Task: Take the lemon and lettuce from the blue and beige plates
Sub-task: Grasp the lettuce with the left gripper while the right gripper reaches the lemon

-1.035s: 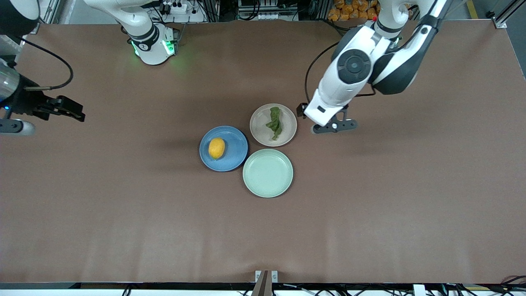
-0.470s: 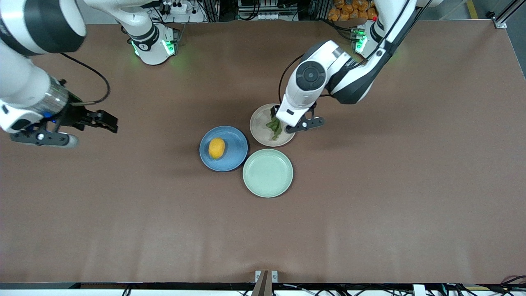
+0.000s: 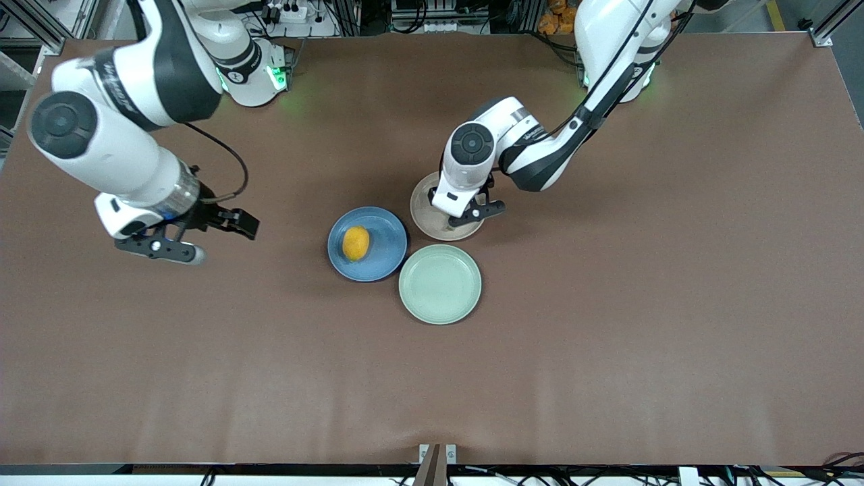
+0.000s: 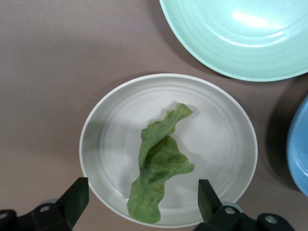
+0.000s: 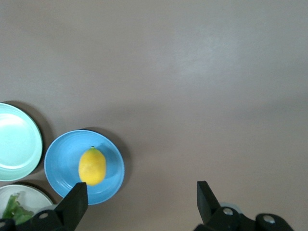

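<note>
The yellow-orange lemon lies on the blue plate. The green lettuce lies on the beige plate; in the front view the left hand hides it. My left gripper hangs open over the beige plate, its fingers straddling one end of the lettuce without touching it. My right gripper is open over bare table, off the blue plate toward the right arm's end, with nothing between its fingers.
A pale mint-green plate with nothing on it sits nearer the front camera, close to both other plates. Brown table stretches all round the three plates.
The left arm swung in from beside the beige plate to over it, covering the lettuce in the front view. The right arm came from the table's end toward the blue plate. Both grippers stayed open.
</note>
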Available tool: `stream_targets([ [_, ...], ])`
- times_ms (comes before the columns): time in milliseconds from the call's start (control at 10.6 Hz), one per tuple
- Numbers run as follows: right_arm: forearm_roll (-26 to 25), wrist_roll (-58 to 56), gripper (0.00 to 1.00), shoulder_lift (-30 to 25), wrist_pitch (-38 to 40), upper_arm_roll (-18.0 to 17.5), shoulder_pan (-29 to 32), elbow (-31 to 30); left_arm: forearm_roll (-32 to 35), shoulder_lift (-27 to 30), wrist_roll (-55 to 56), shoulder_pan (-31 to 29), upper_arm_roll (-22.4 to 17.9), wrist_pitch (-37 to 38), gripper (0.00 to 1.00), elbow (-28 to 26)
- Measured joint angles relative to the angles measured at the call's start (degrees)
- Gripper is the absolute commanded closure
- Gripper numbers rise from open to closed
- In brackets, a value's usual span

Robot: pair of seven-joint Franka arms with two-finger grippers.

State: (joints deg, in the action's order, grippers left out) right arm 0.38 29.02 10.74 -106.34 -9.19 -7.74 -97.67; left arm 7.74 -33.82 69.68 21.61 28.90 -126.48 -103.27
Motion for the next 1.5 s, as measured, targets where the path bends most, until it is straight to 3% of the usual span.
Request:
stream_targets([
  [470, -0.04, 6.99, 0.00, 4.36, -13.51, -4.68, -1.07, -7.15, 1.61, -4.23, 0.06, 1.63, -0.06, -0.05, 0.00, 1.12],
  [1317, -2.84, 17.29, 0.00, 14.03, -22.47, -7.27, -4.16, -8.82, 2.33, -5.85, 0.10, 4.59, -2.80, -1.87, 0.00, 1.33],
  [1505, -3.30, 19.46, 0.00, 15.04, -26.94, -8.06, -4.31, -11.11, 2.33, -5.90, 0.33, 6.78, -5.29, -2.64, 0.00, 1.58],
])
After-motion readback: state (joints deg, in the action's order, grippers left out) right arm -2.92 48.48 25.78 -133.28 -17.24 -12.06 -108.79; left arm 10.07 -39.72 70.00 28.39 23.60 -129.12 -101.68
